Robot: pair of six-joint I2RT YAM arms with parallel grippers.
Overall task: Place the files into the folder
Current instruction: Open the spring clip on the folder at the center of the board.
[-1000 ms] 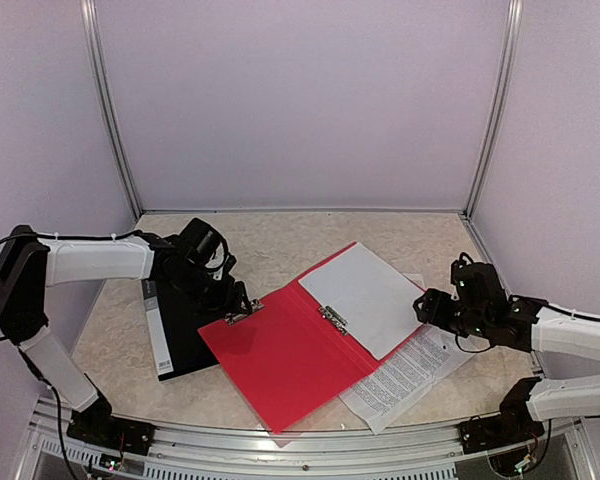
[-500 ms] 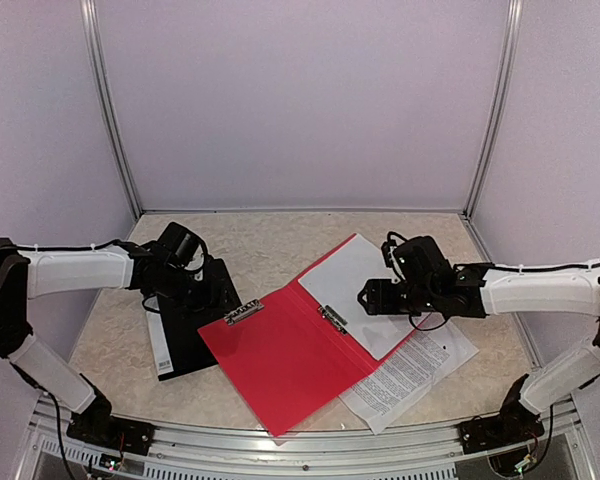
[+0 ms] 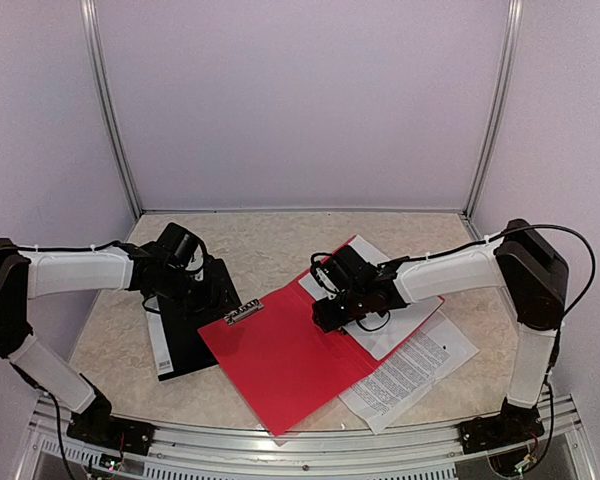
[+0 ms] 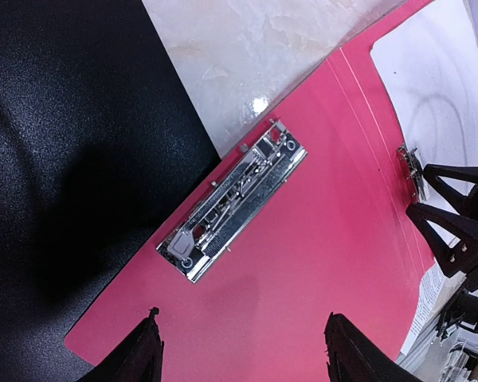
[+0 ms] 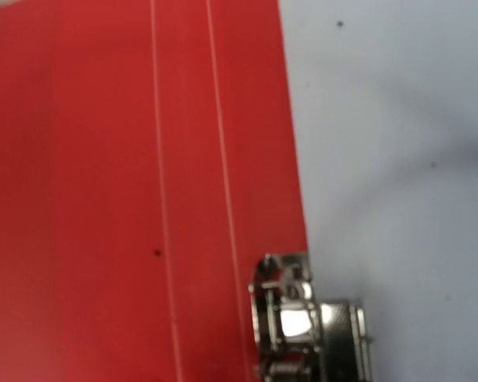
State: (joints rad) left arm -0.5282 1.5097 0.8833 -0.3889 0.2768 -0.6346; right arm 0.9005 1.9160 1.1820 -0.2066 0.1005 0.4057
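The files sit right of centre: one plain white sheet lies on the right half of the open red folder. A printed one pokes out from under the folder's near right edge onto the counter.

The right wrist view brings in what the top camera can't. The sheet's left edge runs tight along the folder's spine creases, with a small metal clip sitting right on that line. That view shows none of its own fingers, though. For those, go to the left wrist view: the right end effector hangs just beside the small clip, over the sheet's edge. Its two black fingers are spread, with paper showing between them and nothing held.

The left end effector is well apart from the files, over the folder's left flap at its far left corner. Its fingers are wide apart and empty, and the big silver clip lies just ahead of them. From above, a black binder lies under that corner, left of the folder.
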